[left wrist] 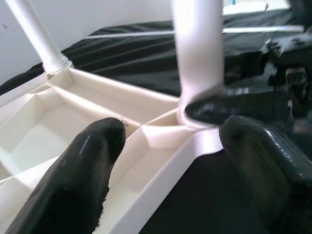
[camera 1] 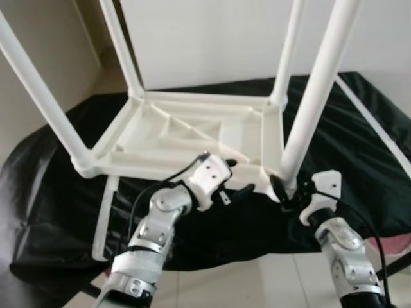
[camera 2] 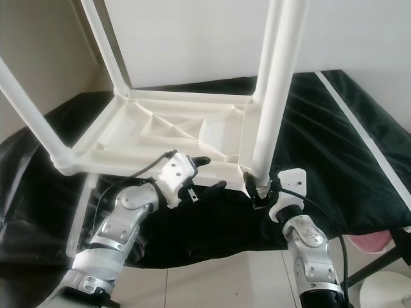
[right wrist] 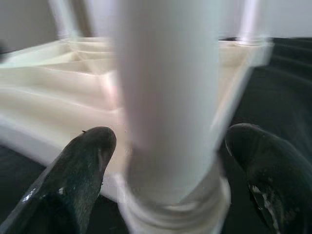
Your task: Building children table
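Note:
A white plastic children's table (camera 1: 192, 128) lies upside down on a black cloth (camera 1: 359, 167), its legs pointing up. My right gripper (camera 1: 286, 189) is at the base of the front right leg (camera 1: 314, 96). In the right wrist view its fingers (right wrist: 87, 161) stand open on either side of that leg (right wrist: 165, 97), with a small gap on each side. My left gripper (camera 1: 239, 177) is open at the table's front rim, just left of that corner. In the left wrist view its fingers (left wrist: 92, 161) straddle the rim (left wrist: 161, 161).
A loose white bar (camera 1: 106, 218) lies on the cloth under the table's front left corner. A long white strip (camera 1: 372, 122) runs along the cloth at the right. A pink object (camera 1: 395, 247) sits at the lower right, above tiled floor (camera 1: 257, 282).

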Controlling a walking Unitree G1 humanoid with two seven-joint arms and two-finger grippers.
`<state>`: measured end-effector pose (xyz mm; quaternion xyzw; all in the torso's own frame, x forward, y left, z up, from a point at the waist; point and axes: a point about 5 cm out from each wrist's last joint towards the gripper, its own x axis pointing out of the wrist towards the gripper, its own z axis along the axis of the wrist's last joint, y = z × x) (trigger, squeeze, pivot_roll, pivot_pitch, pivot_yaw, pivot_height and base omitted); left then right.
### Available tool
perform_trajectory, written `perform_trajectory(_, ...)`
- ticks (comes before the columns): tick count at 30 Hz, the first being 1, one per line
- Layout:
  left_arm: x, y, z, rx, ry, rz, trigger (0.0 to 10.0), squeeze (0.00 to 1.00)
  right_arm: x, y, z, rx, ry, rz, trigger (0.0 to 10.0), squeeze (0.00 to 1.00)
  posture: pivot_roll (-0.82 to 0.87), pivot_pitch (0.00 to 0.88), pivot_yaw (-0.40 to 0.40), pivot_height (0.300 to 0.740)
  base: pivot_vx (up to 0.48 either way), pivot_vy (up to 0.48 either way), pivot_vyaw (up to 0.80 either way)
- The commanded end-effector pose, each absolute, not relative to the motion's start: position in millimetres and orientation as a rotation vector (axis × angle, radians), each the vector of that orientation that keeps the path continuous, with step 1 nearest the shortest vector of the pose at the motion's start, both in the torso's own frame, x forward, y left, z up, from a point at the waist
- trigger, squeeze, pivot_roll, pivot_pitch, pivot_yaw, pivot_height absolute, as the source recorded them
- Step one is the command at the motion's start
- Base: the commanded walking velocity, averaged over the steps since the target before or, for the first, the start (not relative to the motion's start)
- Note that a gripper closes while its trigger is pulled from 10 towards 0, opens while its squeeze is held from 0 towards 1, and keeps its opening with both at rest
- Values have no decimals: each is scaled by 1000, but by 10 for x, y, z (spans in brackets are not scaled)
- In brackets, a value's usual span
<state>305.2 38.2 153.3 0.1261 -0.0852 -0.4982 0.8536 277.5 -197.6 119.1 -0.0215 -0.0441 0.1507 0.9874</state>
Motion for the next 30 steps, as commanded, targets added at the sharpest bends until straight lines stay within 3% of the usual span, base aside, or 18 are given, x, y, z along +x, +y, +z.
perform_trajectory(1,3023,434,1474,269,-148,-1045,10000,0,2803,-2010,1231,-58,-93,350,10000,0,-124,0,77,740,0,0,0)
perform_trajectory(9,2987,482,1412,286,-102,-1062,10000,0,2935,-2034,1308,-145,-82,470,10000,0,-93,0,64,740,0,0,0)
perform_trajectory(15,2963,522,1271,427,-46,-1074,10000,0,3123,-1911,1374,-209,-95,561,10000,0,-66,0,64,740,0,0,0)
perform_trajectory(16,2959,521,1277,413,-45,-1074,10000,0,3139,-1904,1379,-207,-95,570,9529,0,-66,0,64,740,0,0,0)
perform_trajectory(17,2956,524,1286,402,-44,-1073,10000,0,3149,-1904,1380,-207,-90,581,6941,0,-56,0,62,740,0,0,0)
perform_trajectory(19,2956,524,1286,402,-44,-1073,10000,0,3149,-1904,1380,-207,-90,581,6941,0,-56,0,62,740,0,0,0)
perform_trajectory(20,2956,531,1292,401,-43,-1069,10000,0,3158,-1915,1378,-211,-85,588,784,0,-56,0,62,740,0,0,0)
perform_trajectory(21,2956,539,1296,404,-42,-1067,10000,0,3165,-1932,1374,-215,-82,591,0,0,-48,0,58,740,0,0,0)
perform_trajectory(30,2916,538,1272,432,-34,-1071,10000,0,3123,-2027,1236,-234,-31,596,0,0,-59,0,69,740,0,0,0)
